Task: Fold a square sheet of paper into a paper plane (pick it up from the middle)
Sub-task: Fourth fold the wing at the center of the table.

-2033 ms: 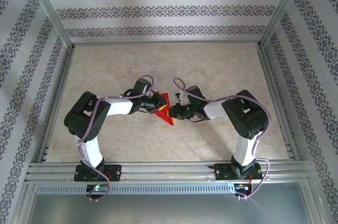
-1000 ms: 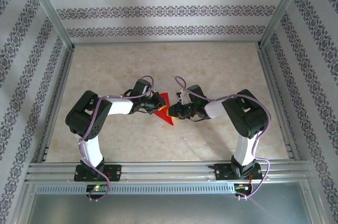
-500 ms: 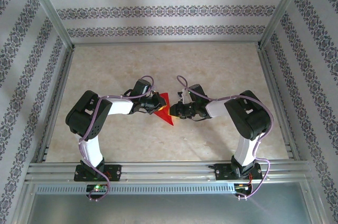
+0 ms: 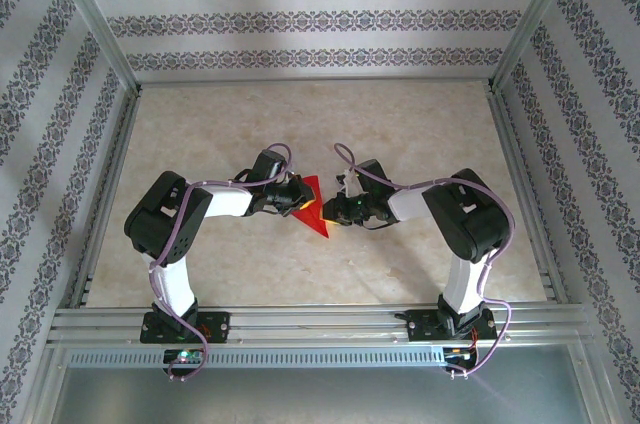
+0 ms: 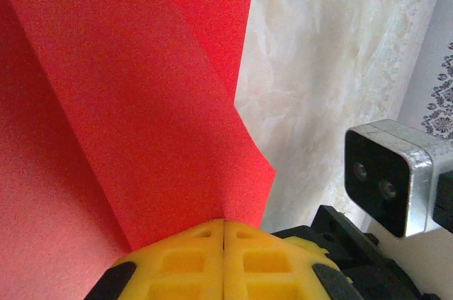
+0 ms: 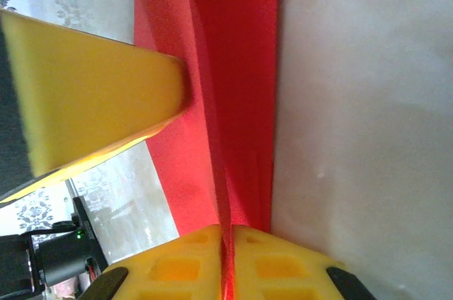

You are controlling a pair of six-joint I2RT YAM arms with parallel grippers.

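Note:
The red sheet of paper (image 4: 316, 216), folded into a narrow pointed shape, rests on the middle of the table between both grippers. My left gripper (image 4: 299, 200) is shut on its left side; in the left wrist view the yellow fingertips (image 5: 224, 223) pinch a creased flap of the paper (image 5: 127, 102). My right gripper (image 4: 331, 210) is slightly open on the right side. In the right wrist view its jaws (image 6: 225, 229) stand slightly open around a long folded ridge of the paper (image 6: 244, 66). The left gripper's yellow finger (image 6: 92, 95) presses the sheet from the other side.
The beige marble-patterned table (image 4: 300, 124) is fenced by an aluminium frame (image 4: 300, 322) and patterned walls. The right arm's wrist camera (image 5: 389, 172) sits close to the left gripper. Both arms' elbows bend outward toward the table's sides.
The right gripper has shifted slightly and is still slightly open around the paper's fold. The left arm and the paper have hardly moved.

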